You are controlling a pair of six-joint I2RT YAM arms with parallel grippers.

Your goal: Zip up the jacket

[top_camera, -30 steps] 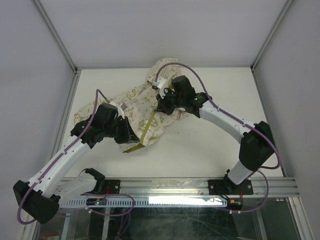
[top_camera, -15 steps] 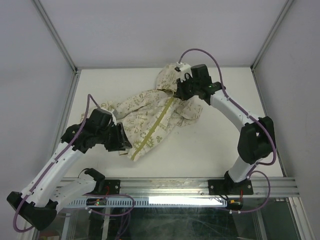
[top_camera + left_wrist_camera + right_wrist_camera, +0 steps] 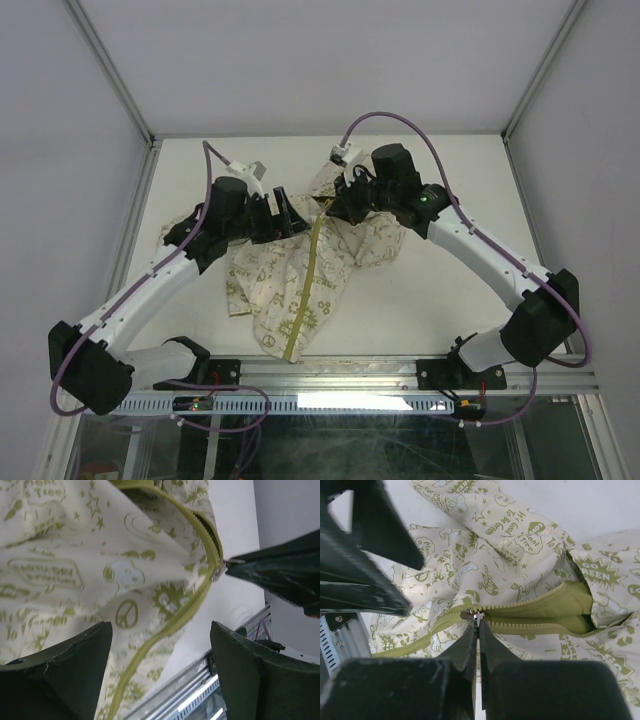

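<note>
The jacket [image 3: 300, 280] lies on the white table, cream with olive-green prints, its olive zipper band [image 3: 305, 290] running from the collar down toward the near edge. My right gripper [image 3: 327, 206] is shut on the metal zipper pull [image 3: 472, 615] near the collar; above the slider the teeth [image 3: 535, 614] still stand apart. In the right wrist view the gripper [image 3: 478, 626] pinches the pull with its tips together. My left gripper [image 3: 285, 212] hovers open just left of the right one, above the fabric [image 3: 75, 555], nothing between its fingers [image 3: 55, 675]. The slider [image 3: 218, 572] also shows in the left wrist view.
A metal rail [image 3: 400, 375] runs along the near table edge, just below the jacket's hem [image 3: 290, 352]. Grey enclosure walls with aluminium posts [image 3: 110, 70] bound the table on three sides. The right arm's cable [image 3: 400, 120] loops above its wrist.
My left gripper let go of the jacket's lower hem, opened, and swung up beside the right gripper. The right gripper stayed shut on the zipper pull while the jacket straightened out toward the near edge.
</note>
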